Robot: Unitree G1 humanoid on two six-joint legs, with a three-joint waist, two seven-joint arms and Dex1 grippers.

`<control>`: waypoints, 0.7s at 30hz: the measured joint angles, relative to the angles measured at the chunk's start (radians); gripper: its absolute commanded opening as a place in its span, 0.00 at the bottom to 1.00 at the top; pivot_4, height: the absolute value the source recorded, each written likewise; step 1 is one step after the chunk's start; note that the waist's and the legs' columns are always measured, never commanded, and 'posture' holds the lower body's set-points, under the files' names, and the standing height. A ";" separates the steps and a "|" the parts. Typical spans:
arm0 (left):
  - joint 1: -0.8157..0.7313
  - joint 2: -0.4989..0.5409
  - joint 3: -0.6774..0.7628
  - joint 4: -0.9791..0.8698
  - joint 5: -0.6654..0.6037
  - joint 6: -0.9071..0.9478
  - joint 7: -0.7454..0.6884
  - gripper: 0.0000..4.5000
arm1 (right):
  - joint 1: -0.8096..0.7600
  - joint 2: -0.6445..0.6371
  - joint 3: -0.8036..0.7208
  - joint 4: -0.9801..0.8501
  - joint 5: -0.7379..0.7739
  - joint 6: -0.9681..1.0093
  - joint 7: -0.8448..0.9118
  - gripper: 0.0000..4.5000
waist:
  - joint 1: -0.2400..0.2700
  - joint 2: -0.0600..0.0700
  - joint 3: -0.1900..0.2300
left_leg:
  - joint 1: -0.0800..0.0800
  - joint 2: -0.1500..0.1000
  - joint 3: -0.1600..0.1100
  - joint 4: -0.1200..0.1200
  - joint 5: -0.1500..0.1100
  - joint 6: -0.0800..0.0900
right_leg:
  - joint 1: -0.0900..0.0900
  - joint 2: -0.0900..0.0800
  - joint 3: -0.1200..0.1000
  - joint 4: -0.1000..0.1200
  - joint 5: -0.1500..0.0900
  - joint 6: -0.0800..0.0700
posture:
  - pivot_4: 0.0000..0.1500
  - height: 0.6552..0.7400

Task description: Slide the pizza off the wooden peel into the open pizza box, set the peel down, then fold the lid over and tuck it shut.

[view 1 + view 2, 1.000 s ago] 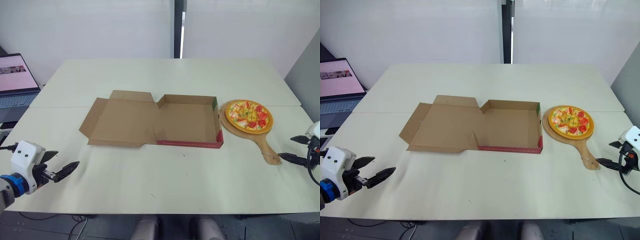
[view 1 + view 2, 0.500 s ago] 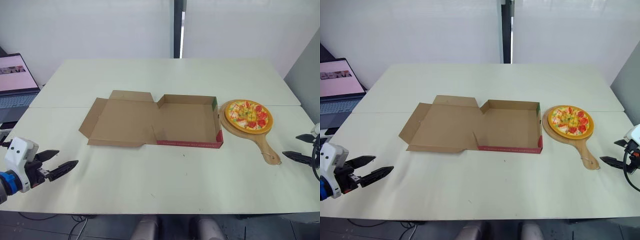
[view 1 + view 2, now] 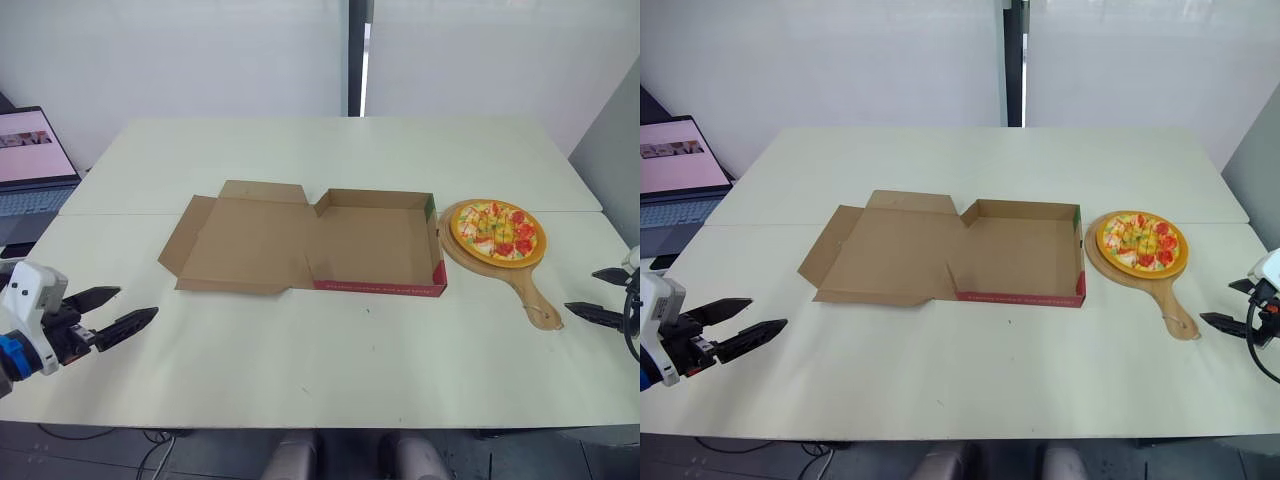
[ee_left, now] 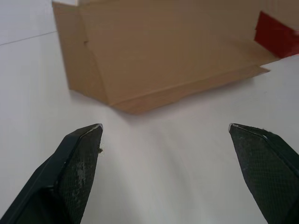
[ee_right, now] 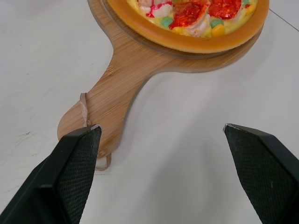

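An open cardboard pizza box [image 3: 375, 244] with a red front edge lies mid-table, its lid [image 3: 245, 240] spread flat to the left. To its right a toy pizza [image 3: 496, 229] rests on a wooden peel [image 3: 527, 292] whose handle points toward the table's front. My right gripper [image 3: 602, 295] is open at the right edge, just right of the handle end [image 5: 88, 126], touching nothing. My left gripper [image 3: 120, 310] is open low at the front left, well clear of the lid [image 4: 159, 60].
A laptop [image 3: 32, 160] with a lit screen stands off the table's left side. The pale table [image 3: 330, 370] is bare in front of the box and behind it.
My left gripper has risen slightly and its fingers have stayed open. My right gripper has shifted slightly right, away from the peel handle. The box and the pizza are unmoved.
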 measured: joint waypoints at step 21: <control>-0.593 0.055 -0.464 -0.335 -0.383 0.221 -0.085 1.00 | 0.247 0.246 -0.183 -0.510 0.175 0.334 -0.204 1.00 | -0.002 -0.001 0.001 | 0.001 0.000 0.001 0.001 0.000 0.000 | 0.001 0.002 0.002 0.001 0.001 0.001 | 1.00 1.00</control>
